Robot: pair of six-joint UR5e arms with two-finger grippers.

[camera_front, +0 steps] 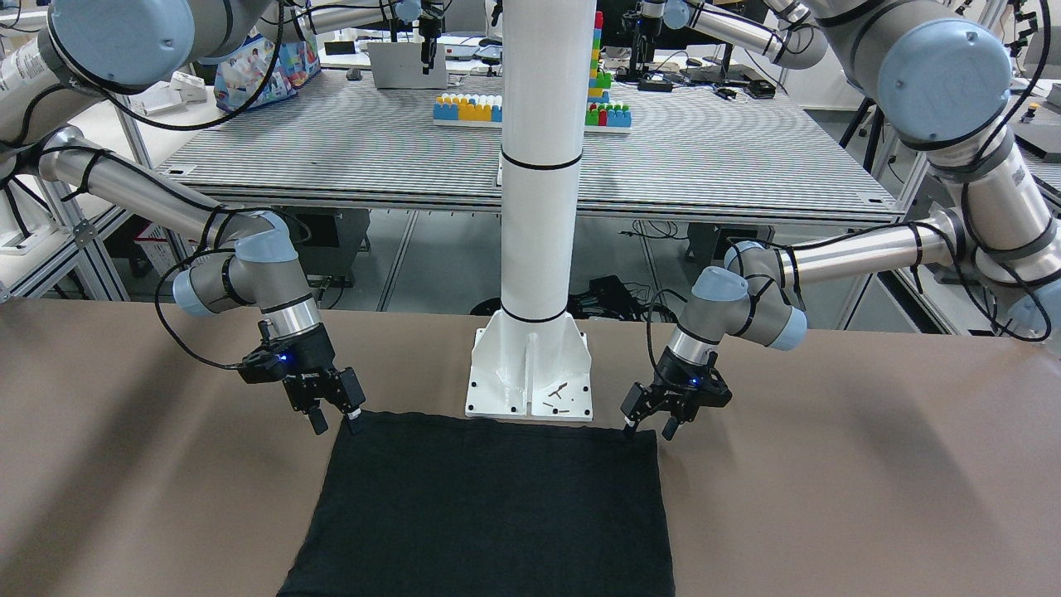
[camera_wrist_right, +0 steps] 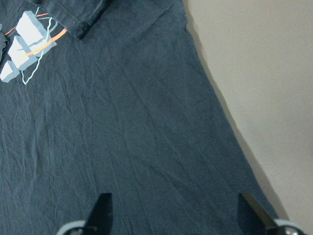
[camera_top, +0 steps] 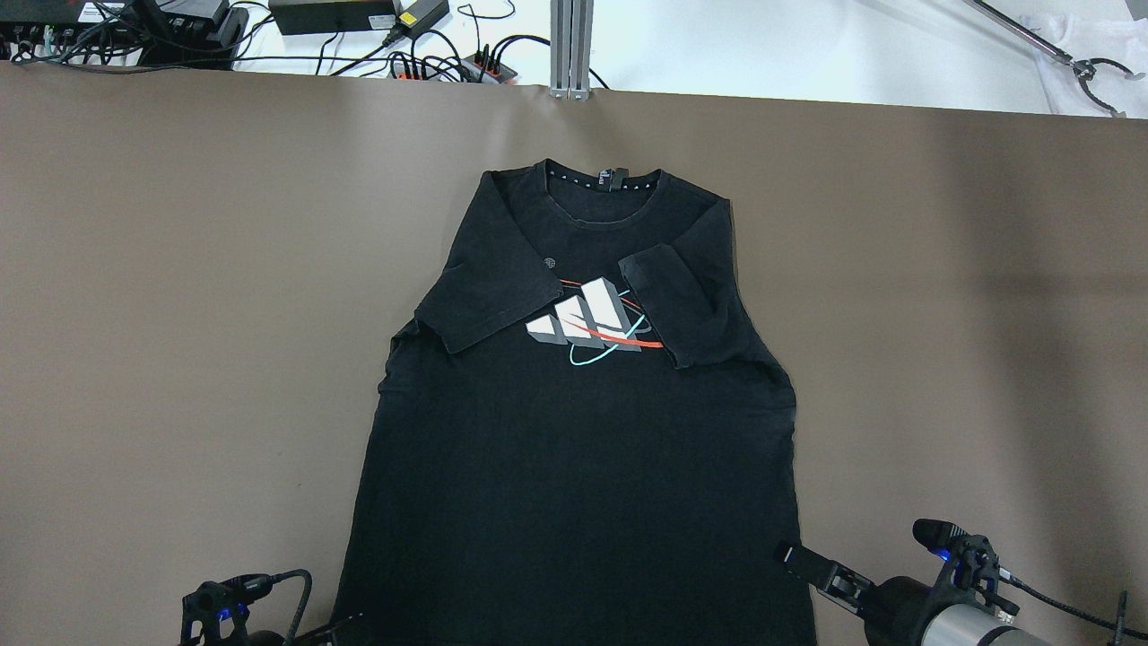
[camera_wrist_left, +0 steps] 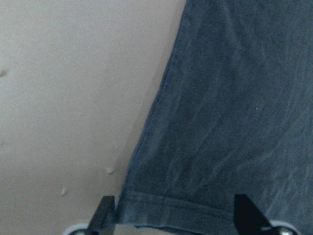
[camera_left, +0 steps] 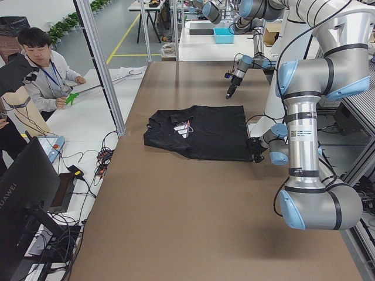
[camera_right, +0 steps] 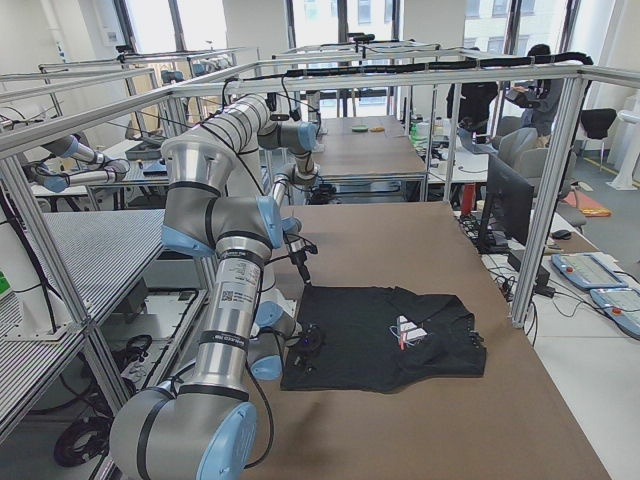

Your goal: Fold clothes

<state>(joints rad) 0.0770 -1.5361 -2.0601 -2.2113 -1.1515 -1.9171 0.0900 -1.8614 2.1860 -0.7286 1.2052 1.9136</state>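
Lying flat on the brown bench (camera_top: 179,314), the black short-sleeved fabric T-shirt (camera_top: 574,467) has its collar (camera_top: 601,184) pointing away from the robot. Both sleeves (camera_top: 484,296) are turned in over the chest beside the white, red and teal print (camera_top: 587,327), and the hem (camera_wrist_left: 171,208) sits just in front of the white pole's base (camera_front: 530,377).

You have the left gripper (camera_front: 649,429) at one hem corner and the right gripper (camera_front: 336,427) at the other. In both wrist views the jaws stand apart with shirt cloth lying between them, and nothing is clamped yet. I cannot tell whether the tips touch the cloth.

Expect the shirt to be light and limp. It will probably sag and drag rather than hold its shape, and one layer may peel from the other. I judge the stitched hem at each corner to be your best hold. Pinch both layers there, close both sides together, and lift evenly so the body folds toward the collar without skewing.
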